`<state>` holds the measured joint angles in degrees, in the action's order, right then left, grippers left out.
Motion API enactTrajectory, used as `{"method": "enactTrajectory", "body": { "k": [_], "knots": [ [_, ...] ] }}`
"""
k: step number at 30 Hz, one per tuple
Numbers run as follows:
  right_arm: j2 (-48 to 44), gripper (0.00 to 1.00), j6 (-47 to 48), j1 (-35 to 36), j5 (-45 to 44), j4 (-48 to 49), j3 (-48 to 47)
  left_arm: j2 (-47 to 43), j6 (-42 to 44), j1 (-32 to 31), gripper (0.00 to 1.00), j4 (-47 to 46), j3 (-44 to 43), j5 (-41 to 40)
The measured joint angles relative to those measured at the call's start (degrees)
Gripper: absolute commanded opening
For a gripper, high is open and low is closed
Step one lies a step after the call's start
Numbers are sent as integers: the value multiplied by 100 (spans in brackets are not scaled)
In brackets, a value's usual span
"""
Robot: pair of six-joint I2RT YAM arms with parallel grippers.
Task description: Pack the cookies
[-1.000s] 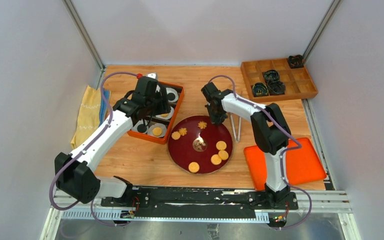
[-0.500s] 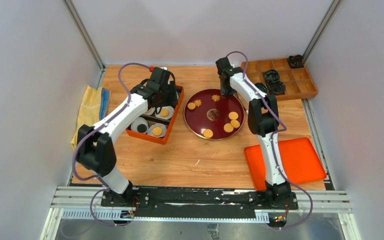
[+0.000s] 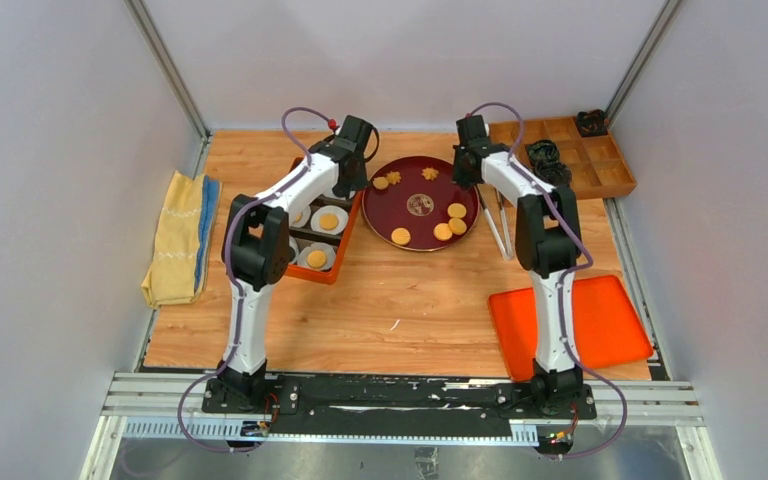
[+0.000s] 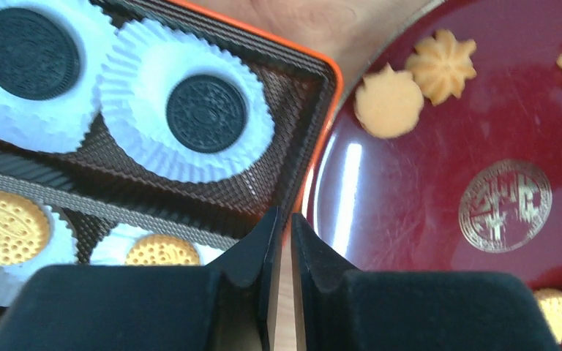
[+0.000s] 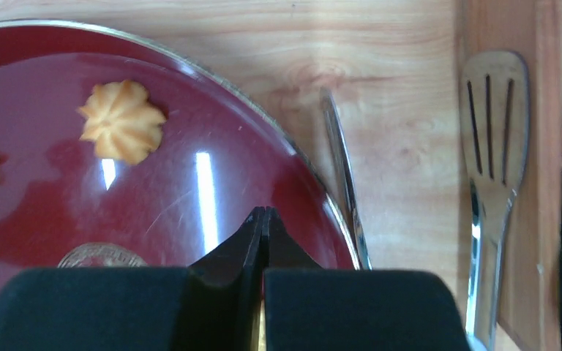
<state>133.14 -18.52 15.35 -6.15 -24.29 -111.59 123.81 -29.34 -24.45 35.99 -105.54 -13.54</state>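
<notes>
Far end of the table, both arms reaching out. The left gripper (image 4: pixel 284 219) hangs over the seam where the orange box (image 4: pixel 285 95) meets the red plate (image 3: pixel 422 222). Its jaws are drawn almost together, with only a thin slit left and no cookie between them; whether they nip a rim below cannot be told. The right gripper (image 5: pixel 263 217) sits over the plate's opposite, right-hand rim, jaws clenched tight on nothing, with the metal tongs (image 5: pixel 344 175) on the wood just beyond. The unpacked cookies lie on the plate. A flower-shaped cookie and a round one are just beside the left gripper, on its right. A 2nd flower cookie (image 5: pixel 122 121) lies to the left of the right gripper. The other 4 round golden cookies (image 3: pixel 457 210) are on the plate's near half, farther from both grippers. In the box, white paper cups (image 4: pixel 190 157) hold black cookies (image 4: pixel 206 113) and golden packed cookies (image 4: pixel 4 227). Deciding relation: the nearest pair lies ahead and to the right of the left jaws, apart from them, with the box directly on their other side. The left arm therefore looks better placed to carry. Being flat and round, the cookies have no long axis, so jaw heading should matter little; the jaws would first have to part.
</notes>
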Motion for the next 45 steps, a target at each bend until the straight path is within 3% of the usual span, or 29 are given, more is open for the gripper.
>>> {"method": "enactTrajectory", "body": {
  "k": [9, 17, 21, 27, 30, 38, 45],
  "knots": [
    [-1679, 0, 33, 4, 227, 1078, 1377, 151, -87, 299, 14, 96, -118, -345],
    [-2098, 0, 42, 4, 354, 1281, 1860, 516, -125, 271, 6, 153, -317, -149],
    [-2232, 0, 46, 4, 435, 1272, 2118, 356, -201, 181, 6, -48, 426, -197],
    [-2693, 0, 4, 44, 710, 1266, 2553, -1176, -269, -199, 6, -133, 2323, -275],
    [-2892, 0, -15, 70, 789, 1270, 2662, -1681, -302, -378, 6, -140, 2861, -146],
    [-3088, 0, -17, 111, 1023, 1239, 2732, -1976, -413, -920, 6, -417, 3814, 96],
    [-3095, 0, -4, 179, 1119, 872, 2806, -2133, -505, -1707, 6, -492, 4124, 203]
  ]
}}
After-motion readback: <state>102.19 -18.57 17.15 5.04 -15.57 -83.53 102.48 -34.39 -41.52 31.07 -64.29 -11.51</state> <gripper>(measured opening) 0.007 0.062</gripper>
